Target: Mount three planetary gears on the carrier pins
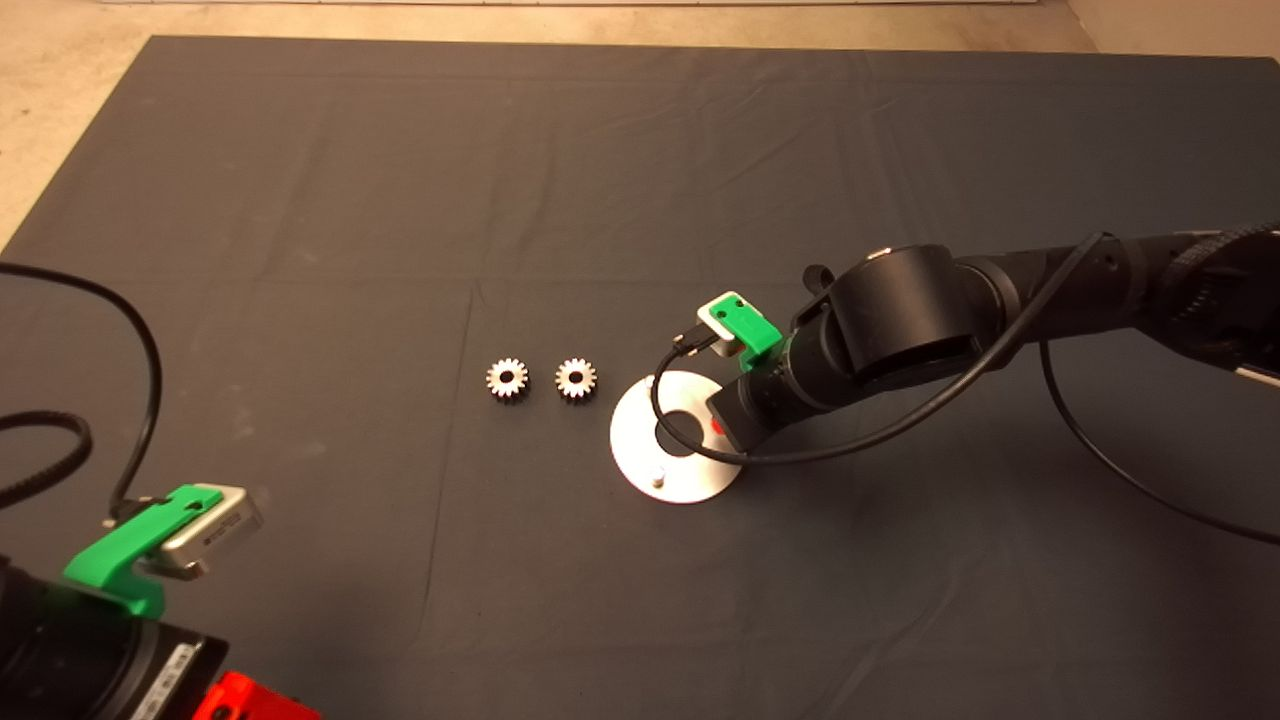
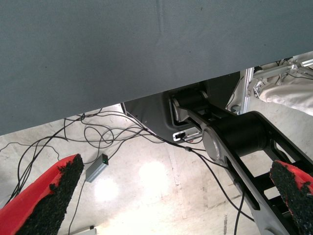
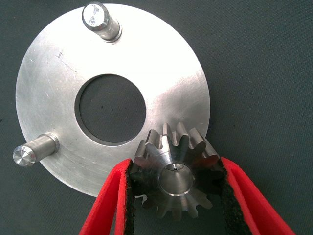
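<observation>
The carrier plate [image 3: 161, 73] is a round silvery disc with a big centre hole; it lies on the mat in the head view [image 1: 640, 445]. Two bare carrier pins [image 3: 100, 19] [image 3: 32, 152] stand on it. My right gripper [image 3: 176, 167] is shut on a planetary gear [image 3: 166, 156] at the plate's rim. A third pin's tip [image 3: 175, 178] shows in the gear's centre hole. Two more planetary gears [image 1: 508, 379] [image 1: 576, 379] lie flat on the mat just left of the plate. In the head view the right wrist [image 1: 760, 400] covers most of the right gripper [image 1: 716, 428].
My left gripper [image 1: 240, 700] is parked open at the mat's lower left corner; its wrist view shows its red fingers [image 2: 54, 196] over the floor, cables and a black frame [image 2: 234, 142]. A black cable [image 1: 690, 440] loops over the plate. The dark mat [image 1: 400, 200] lies all around.
</observation>
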`<state>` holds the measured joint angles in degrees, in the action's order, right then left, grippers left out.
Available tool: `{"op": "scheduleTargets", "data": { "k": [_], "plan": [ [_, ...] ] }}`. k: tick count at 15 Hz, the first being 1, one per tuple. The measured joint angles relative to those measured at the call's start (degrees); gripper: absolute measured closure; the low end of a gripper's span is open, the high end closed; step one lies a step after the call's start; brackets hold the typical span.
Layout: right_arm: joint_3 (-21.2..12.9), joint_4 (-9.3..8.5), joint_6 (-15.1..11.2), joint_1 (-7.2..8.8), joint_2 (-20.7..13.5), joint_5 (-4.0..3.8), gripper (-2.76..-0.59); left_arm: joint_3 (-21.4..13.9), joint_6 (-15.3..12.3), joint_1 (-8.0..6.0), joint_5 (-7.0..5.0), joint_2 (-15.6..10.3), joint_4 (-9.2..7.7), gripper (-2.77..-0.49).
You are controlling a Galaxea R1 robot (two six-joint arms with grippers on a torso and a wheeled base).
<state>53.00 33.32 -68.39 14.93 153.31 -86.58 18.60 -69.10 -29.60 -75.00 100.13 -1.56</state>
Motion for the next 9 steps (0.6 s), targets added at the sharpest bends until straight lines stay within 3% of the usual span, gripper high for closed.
{"op": "scheduleTargets", "data": {
  "k": [5,9],
  "plan": [
    [-0.02,-0.72,0.10,0.13,0.00,0.00,-0.95,0.00,0.00,0.00,0.00,0.00,0.00,-2.77],
    [-0.06,-3.25,0.89,0.48,-0.13,-0.16,-0.95,0.00,0.00,0.00,0.02,0.00,0.00,-2.77]
  ]
}}
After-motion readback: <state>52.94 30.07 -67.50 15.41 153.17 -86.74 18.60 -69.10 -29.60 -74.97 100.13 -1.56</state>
